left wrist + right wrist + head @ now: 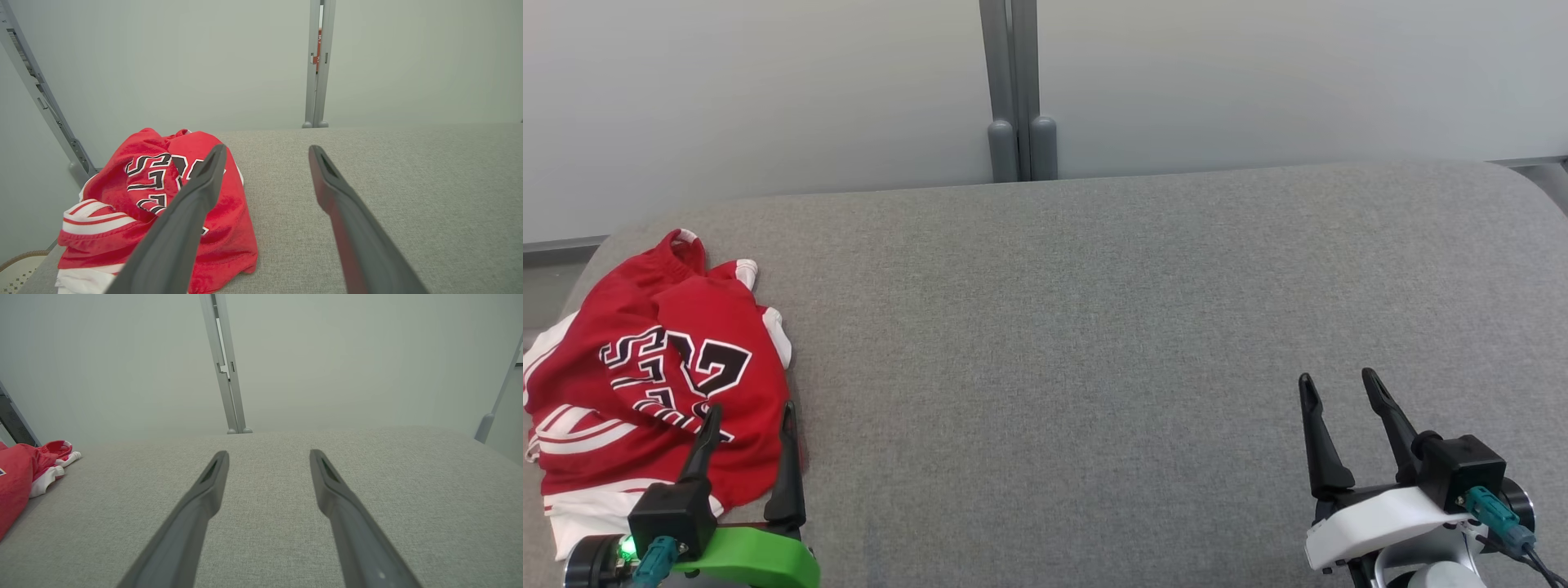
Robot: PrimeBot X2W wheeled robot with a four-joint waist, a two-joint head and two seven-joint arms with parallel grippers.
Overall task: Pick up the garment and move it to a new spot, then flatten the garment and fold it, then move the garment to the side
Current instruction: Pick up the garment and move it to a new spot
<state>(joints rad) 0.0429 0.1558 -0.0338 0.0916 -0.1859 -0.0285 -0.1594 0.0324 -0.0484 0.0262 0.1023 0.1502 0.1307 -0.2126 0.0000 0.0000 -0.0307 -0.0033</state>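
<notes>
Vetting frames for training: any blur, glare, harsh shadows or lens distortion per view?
Head view: soft even light, no glare, sharp; garment casts barely any shadow on the grey fabric surface. Left wrist view: left claw blurs toward the lens; side post leans, probably wide-angle. Right wrist view: right claw likewise soft at the bottom edge; edge post leans outward.

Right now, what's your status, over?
Left tool open, right tool open, both empty. Red jersey crumpled, far left of grey table. Nothing in the way.
</notes>
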